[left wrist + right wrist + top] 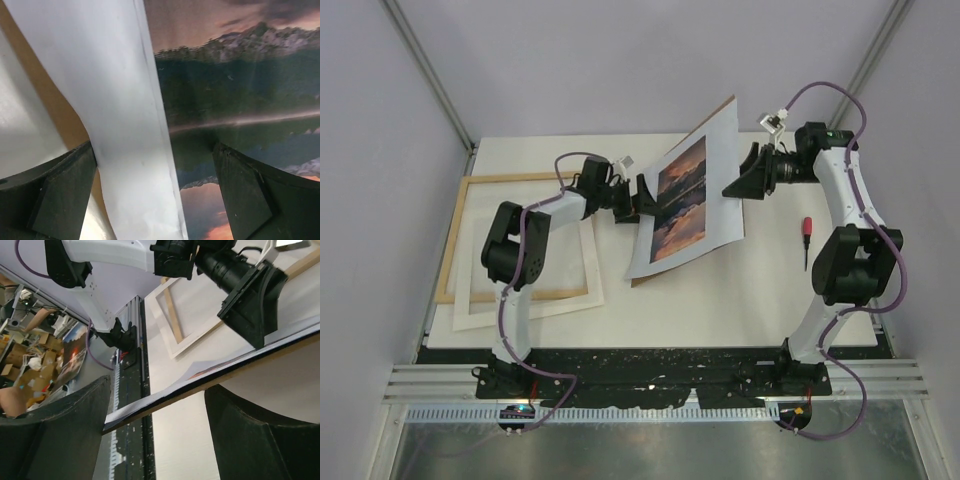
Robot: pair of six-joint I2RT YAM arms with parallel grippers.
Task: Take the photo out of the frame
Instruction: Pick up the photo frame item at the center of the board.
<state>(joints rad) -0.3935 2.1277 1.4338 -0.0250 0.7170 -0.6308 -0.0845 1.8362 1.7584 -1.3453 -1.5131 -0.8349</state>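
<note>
The frame (454, 240) lies flat at the bench's (740, 300) left side. The left arm reaches right with its elbow raised, and the left gripper (641, 198) has its jaws spread wide at the left border of the photo (680, 195). The photo stands tilted mid-bench on its brown backing (47, 95). The right arm bends inward. The right gripper (745, 176) has its jaws released and straddles the photo's right edge.

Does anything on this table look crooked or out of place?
Yes. The sunset photo with the pale border stands tilted up between the left gripper and right gripper, its paper curling away from the brown backing board. On the left, a white mat lies skewed across the thin light wooden frame.
</note>
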